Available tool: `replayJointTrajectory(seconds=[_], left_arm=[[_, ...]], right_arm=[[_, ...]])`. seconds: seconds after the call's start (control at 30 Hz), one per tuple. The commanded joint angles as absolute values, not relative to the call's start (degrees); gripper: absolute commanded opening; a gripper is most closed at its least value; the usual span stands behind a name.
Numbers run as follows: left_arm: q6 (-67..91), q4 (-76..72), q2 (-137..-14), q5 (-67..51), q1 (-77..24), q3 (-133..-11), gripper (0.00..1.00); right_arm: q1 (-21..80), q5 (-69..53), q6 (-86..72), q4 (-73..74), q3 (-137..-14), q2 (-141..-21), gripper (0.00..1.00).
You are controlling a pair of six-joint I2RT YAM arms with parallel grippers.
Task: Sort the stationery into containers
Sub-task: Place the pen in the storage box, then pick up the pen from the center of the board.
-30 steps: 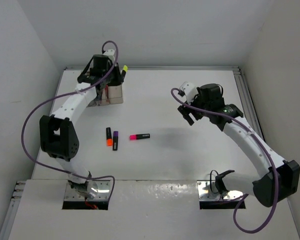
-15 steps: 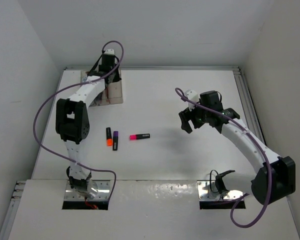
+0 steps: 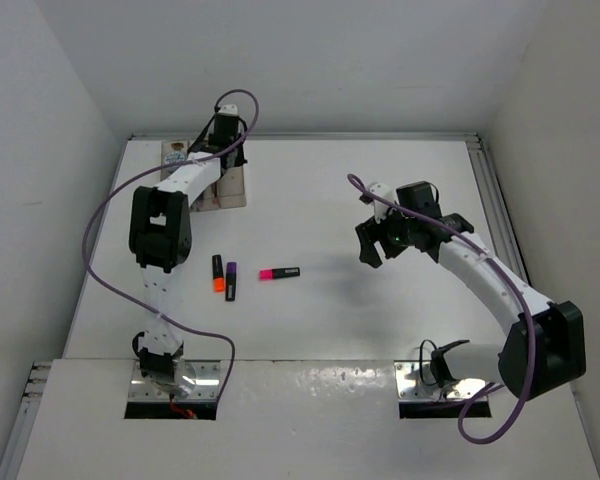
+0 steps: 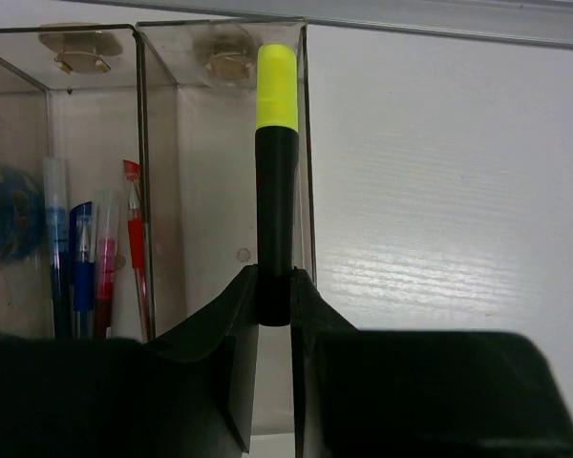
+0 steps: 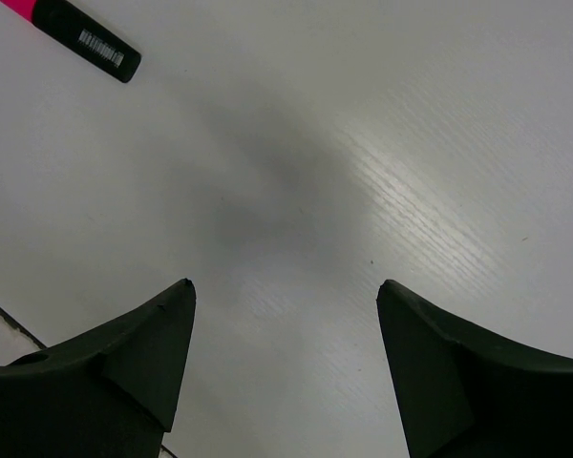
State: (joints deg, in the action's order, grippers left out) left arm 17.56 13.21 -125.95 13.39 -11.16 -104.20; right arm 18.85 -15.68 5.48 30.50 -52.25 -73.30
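The left gripper (image 4: 275, 305) is clenching the black end of the yellow highlighter (image 4: 276, 172), and the yellow cap is pointing to 12 o'clock in the wrist view. In the top view the arm is reaching to the tray (image 3: 234, 190), which is standing at about 10 o'clock on the table (image 3: 380, 330).

In the wrist view the highlighter is lying over the tray's slot at 12 o'clock of the fingers. The slot at 9 o'clock is holding the red and blue pens (image 4: 86, 258), and a blue disc (image 4: 5, 215) is showing further left. I cannot tell whether the highlighter is already touching the tray.

To do this step well, I think the gripper should be lowering the highlighter straight along this slot. It should be holding the body parallel to the walls, so that the cap is not catching the far wall or the divider beside the pens. The fingers should be releasing only when the body is sitting inside the slot.

The right gripper (image 5: 285, 286) is hanging over the bare table with its fingers spread apart, grasping nothing. The pink highlighter (image 5: 72, 29) is lying at 11 o'clock in its wrist view, well apart from the fingers. The orange highlighter (image 3: 218, 273) and the purple highlighter (image 3: 231, 281) are waiting just beside each other, near the pink one.
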Motion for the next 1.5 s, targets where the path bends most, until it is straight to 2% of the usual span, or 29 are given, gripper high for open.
replayJointTrajectory(seconds=[0.0,0.2,0.33,0.5,0.77,0.93,1.03,1.27,1.37,1.4,1.47], left_arm=[[16.0,10.11,-126.3,14.85,-10.55,-107.93,0.0],[13.98,9.05,-128.67,11.52,-9.58,-109.42,0.03],[13.19,8.44,-130.34,10.9,-9.23,-110.47,0.11],[13.27,7.82,-131.75,10.99,-8.88,-111.53,0.13],[13.45,7.82,-132.28,7.65,-8.79,-111.54,0.28],[13.71,8.26,-132.19,6.25,-8.35,-110.92,0.48],[13.62,8.52,-131.75,5.98,-7.91,-110.92,0.51],[16.35,12.47,-120.35,-4.8,-4.49,-112.06,0.51],[16.52,15.99,-113.4,-9.38,-3.17,-111.19,0.57],[16.61,16.78,-111.55,-10.27,-2.82,-110.49,0.67],[16.87,18.8,-105.75,-13.34,-1.24,-107.08,0.72]], right_arm=[[18.54,-17.49,4.75,29.53,-54.05,-74.0,0.76],[19.33,-17.93,4.66,29.44,-54.49,-75.06,0.75],[20.12,-18.02,4.04,28.57,-55.46,-76.46,0.74],[21.79,-18.54,2.81,27.25,-58.44,-78.39,0.74],[26.01,-18.2,2.2,25.75,-64.5,-84.19,0.72],[28.39,-17.14,1.58,23.91,-67.58,-87.36,0.72],[29.26,-16.88,0.97,22.94,-69.08,-89.64,0.71],[32.95,-17.4,3.42,23.19,-72.24,-95.17,0.63],[37.17,-16.79,7.72,27.06,-75.32,-97.81,0.64],[38.13,-16.79,8.17,27.33,-75.67,-99.39,0.65],[40.25,-17.05,8.7,27.07,-75.67,-100.72,0.68]])
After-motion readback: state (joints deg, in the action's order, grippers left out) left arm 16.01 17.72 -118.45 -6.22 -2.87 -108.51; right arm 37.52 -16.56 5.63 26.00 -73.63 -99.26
